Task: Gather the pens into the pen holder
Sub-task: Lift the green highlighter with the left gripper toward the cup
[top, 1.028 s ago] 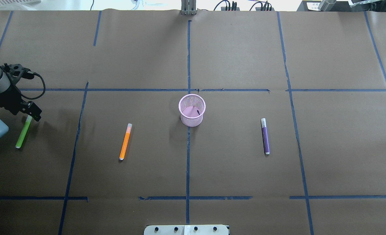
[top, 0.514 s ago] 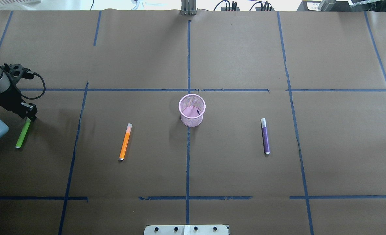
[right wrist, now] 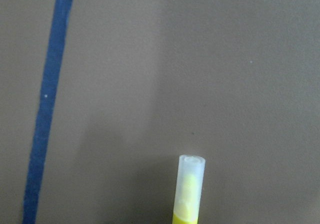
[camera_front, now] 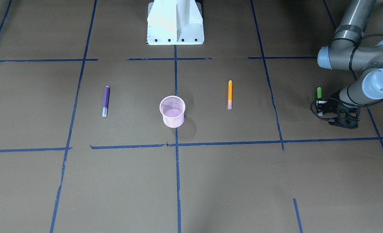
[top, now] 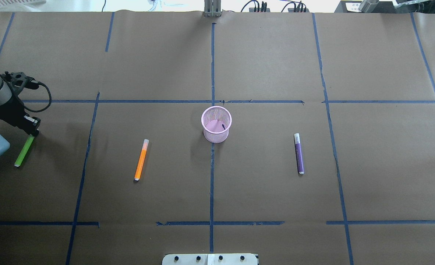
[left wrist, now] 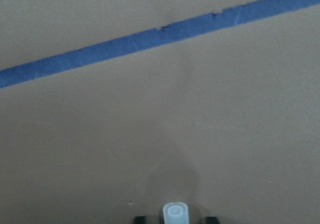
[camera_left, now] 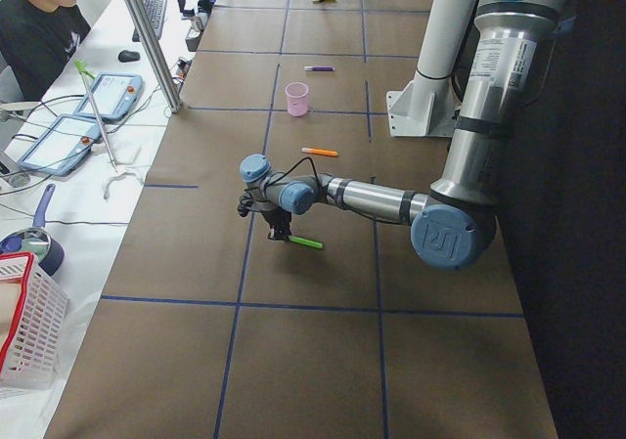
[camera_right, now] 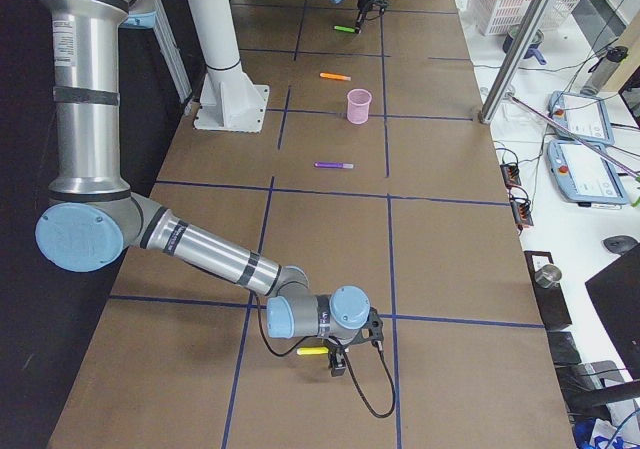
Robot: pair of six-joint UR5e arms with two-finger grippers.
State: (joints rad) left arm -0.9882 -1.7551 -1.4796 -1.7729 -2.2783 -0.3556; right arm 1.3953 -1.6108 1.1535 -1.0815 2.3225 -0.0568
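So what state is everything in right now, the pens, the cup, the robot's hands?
left hand: shut on green pen.
green pen: cap end in left hand.
orange pen: lying flat, free.
purple pen: lying flat, free.
pen holder: upright, no pens inside.
right hand: open.
yellow pen: at the right hand.

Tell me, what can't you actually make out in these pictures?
- Green pen: its cap end is hidden under the left gripper overhead; a real pinch is unclear.
- Right gripper: outside overhead and front views; seen only from the left and right sides, but open.
- Pen holder: dark speck inside, too small to identify.
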